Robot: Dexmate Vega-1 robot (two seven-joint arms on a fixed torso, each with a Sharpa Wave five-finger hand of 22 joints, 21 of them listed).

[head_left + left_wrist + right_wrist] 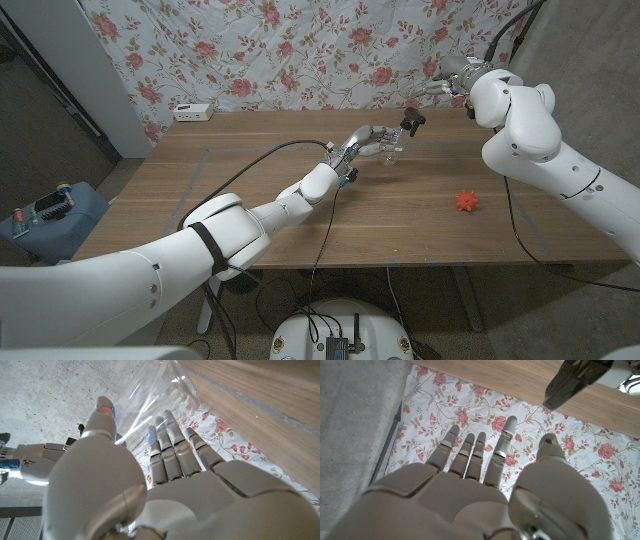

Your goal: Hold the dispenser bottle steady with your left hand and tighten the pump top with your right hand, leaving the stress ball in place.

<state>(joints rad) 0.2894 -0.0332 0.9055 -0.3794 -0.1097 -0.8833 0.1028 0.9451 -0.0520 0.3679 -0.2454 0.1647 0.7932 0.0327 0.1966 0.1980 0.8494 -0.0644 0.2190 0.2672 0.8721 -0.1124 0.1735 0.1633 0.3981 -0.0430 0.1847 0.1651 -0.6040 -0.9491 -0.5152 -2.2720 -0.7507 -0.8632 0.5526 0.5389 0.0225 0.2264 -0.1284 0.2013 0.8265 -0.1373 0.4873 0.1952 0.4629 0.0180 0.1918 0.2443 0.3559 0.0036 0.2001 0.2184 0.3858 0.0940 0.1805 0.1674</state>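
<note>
The clear, glossy plastic dispenser bottle carries a matt black plastic pump top. The spiky red-orange stress ball looks rubbery. The brown wooden table is smooth and matt.

clear dispenser bottle, black pump top | orange-red stress ball at 4 o'clock | brown wooden table | white backdrop, pink roses | white arms

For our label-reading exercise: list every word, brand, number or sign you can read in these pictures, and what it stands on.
No text can be read.
White box at the table's far edge: any marks too small.
Blue case on the floor: label blurred.
Bottle: clear, no label seen.
</note>
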